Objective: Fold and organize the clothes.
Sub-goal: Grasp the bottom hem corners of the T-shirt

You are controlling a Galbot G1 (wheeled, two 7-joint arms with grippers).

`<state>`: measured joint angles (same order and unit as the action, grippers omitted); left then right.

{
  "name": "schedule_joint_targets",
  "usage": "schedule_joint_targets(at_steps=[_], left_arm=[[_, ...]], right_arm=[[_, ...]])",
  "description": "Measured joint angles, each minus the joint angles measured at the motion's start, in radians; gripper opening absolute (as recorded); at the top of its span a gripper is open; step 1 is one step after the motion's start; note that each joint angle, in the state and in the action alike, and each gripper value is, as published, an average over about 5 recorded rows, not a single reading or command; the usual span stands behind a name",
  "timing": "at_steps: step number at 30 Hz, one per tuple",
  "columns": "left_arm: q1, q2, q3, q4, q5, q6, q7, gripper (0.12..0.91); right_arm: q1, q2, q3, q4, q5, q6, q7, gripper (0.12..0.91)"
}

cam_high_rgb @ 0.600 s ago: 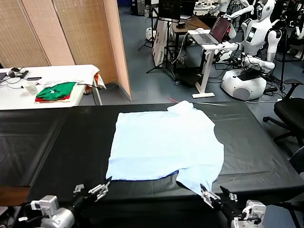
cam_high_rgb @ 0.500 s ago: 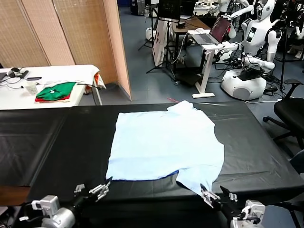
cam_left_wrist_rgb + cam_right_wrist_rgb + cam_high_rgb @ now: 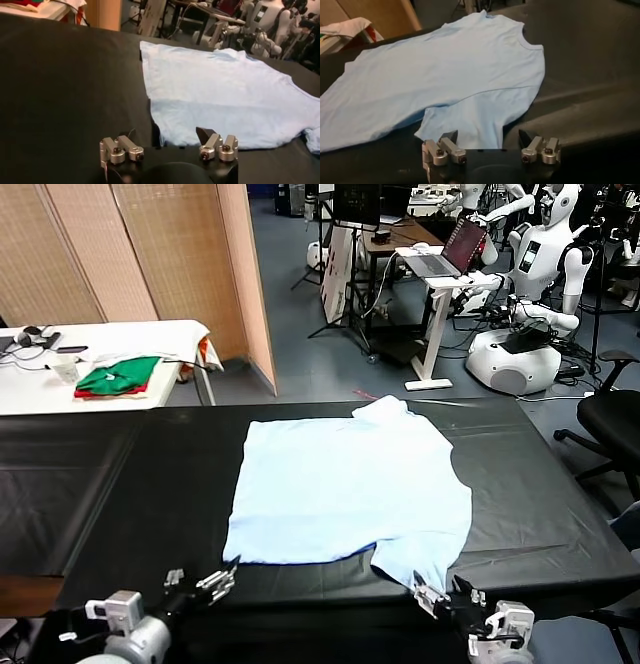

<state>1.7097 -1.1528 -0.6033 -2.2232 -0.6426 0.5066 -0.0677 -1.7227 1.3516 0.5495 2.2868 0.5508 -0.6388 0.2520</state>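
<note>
While both arms sit low at the near edge of the black worktop (image 3: 120, 484), the pale-blue shirt (image 3: 345, 489) lies spread flat on it, roughly centre and a bit toward the robot's right, collar at the right end, darker blue side at the near edge. One sleeve flap droops toward the near edge on the right side.

Left pincer (image 3: 205, 584) is right by the shirt's near-left hem corner, fingers wide apart, holding nothing; in the left wrist view its tips (image 3: 169, 149) hover near the worktop w/ the hem corner just beyond them. Whether it touches the fabric: can't tell.

Right pincer (image 3: 442, 596) sits at the near sleeve's lower tip, also spread wide, nothing gripped; right wrist view shows the fingers (image 3: 443, 150) straddling the sleeve edge, cloth (image 3: 445, 85) lying between and just ahead of them.

No containers on the worktop. Side table (image 3: 30, 379), far left, has a white cloth (image 3: 150, 339) over it & carries a folded green/red garment stack (image 3: 118, 376), plus small items too tiny to ID.
</note>
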Motion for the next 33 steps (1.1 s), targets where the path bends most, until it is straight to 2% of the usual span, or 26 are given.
schedule_joint_targets(at_steps=[6,10,13,16,18,21,23,26,33], left_arm=[[-0.021,-0.007,0.014,0.013,0.005,-0.001,0.002,0.808],[-0.027,-0.008,0.021,0.021,0.015,-0.003,0.003,0.777],[-0.031,-0.008,0.026,0.028,0.022,-0.004,0.003,0.732],[-0.036,-0.009,0.030,0.034,0.032,-0.003,0.003,0.630],[-0.036,-0.009,0.032,0.037,0.041,0.000,0.003,0.523],[-0.033,-0.010,0.033,0.042,0.054,0.005,0.003,0.334],[-0.032,-0.011,0.033,0.045,0.059,0.008,0.003,0.221],[-0.031,-0.014,0.033,0.049,0.063,0.011,0.003,0.146],[-0.012,-0.025,0.025,0.037,0.078,-0.006,-0.001,0.144]], right_arm=[[0.006,-0.003,0.018,0.002,0.034,-0.003,0.009,0.766],[0.010,-0.002,0.023,-0.011,0.036,-0.002,0.011,0.702],[0.011,-0.001,0.024,-0.018,0.036,0.000,0.010,0.570],[0.012,-0.001,0.024,-0.022,0.037,0.002,0.009,0.383],[0.012,-0.001,0.024,-0.025,0.037,0.004,0.008,0.278],[0.009,-0.001,0.024,-0.027,0.038,0.009,0.008,0.188],[0.004,-0.001,0.024,-0.022,0.038,0.012,0.008,0.160],[-0.010,-0.002,0.024,-0.004,0.038,0.016,0.010,0.143],[-0.066,-0.004,0.009,0.068,0.035,0.018,0.036,0.142]])
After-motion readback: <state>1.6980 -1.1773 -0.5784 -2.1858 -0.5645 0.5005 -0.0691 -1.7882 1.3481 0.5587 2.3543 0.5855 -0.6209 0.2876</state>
